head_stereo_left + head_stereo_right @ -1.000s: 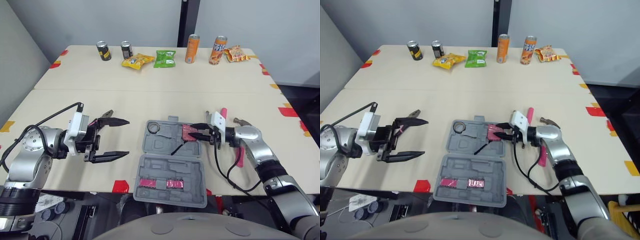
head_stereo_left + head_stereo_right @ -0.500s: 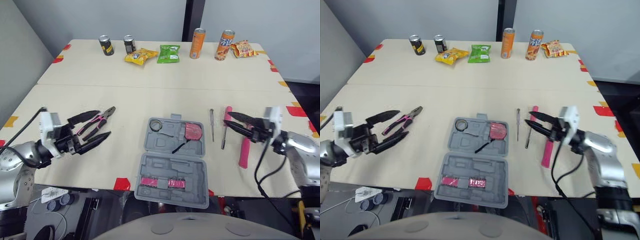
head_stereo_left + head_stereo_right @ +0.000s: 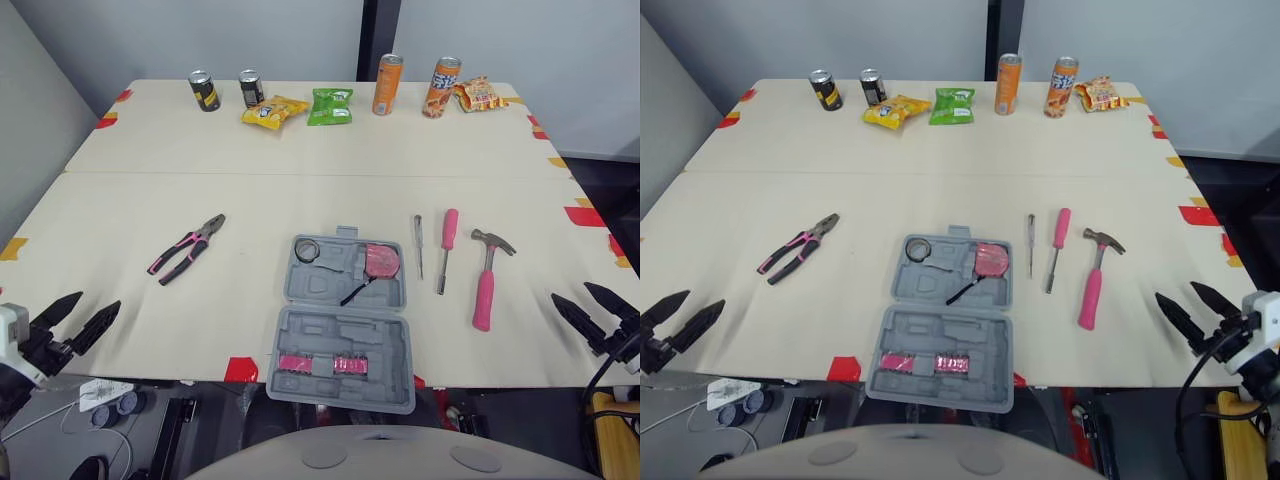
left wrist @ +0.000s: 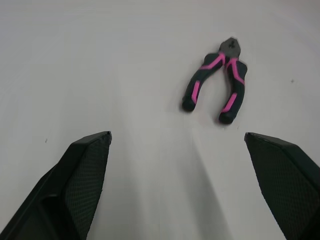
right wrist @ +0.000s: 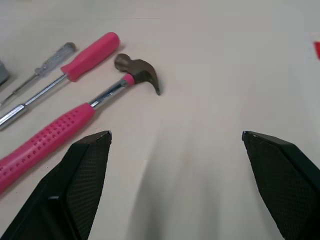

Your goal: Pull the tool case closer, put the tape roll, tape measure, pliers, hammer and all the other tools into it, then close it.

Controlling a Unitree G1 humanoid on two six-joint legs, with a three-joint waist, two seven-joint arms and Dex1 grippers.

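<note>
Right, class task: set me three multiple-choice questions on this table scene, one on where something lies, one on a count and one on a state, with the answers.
1. Where do the pliers lie?
A. On the table, on the robot's left of the tool case
B. Inside the case
C. On the floor

2. How many drink cans stand at the far edge?
A. Two
B. Four
C. Six

3. The tool case is
A. shut
B. standing on its edge
C. open

Answers: 1 A, they lie on bare tabletop, apart from the case; 2 B, two dark ones and two orange ones; 3 C, both halves lie spread flat, insides up.
</note>
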